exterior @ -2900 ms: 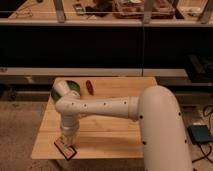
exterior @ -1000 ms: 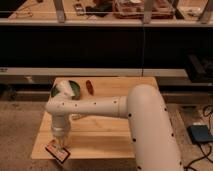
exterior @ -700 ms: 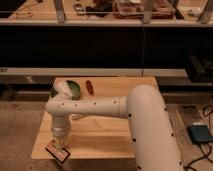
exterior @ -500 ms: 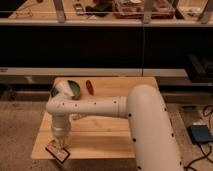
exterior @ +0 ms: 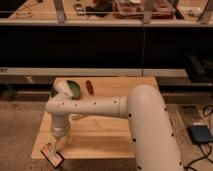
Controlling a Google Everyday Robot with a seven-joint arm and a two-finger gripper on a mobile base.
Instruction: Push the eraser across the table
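The pincer (exterior: 57, 145), grip state impossible to tell, hangs over the flat rectangular eraser (exterior: 52, 154) at the plank-wood desk's (exterior: 110, 132) near-left corner

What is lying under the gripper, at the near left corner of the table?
The eraser lies on the table edge, directly below the gripper. The gripper covers part of its top, so contact cannot be confirmed.

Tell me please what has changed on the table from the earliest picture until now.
The arm swung toward the table's left side, so the claw moved left and a little nearer the front edge. The eraser went with it and now lies at the front-left corner, partly over the edge. The small red object and the green round thing at the back stayed where they were.
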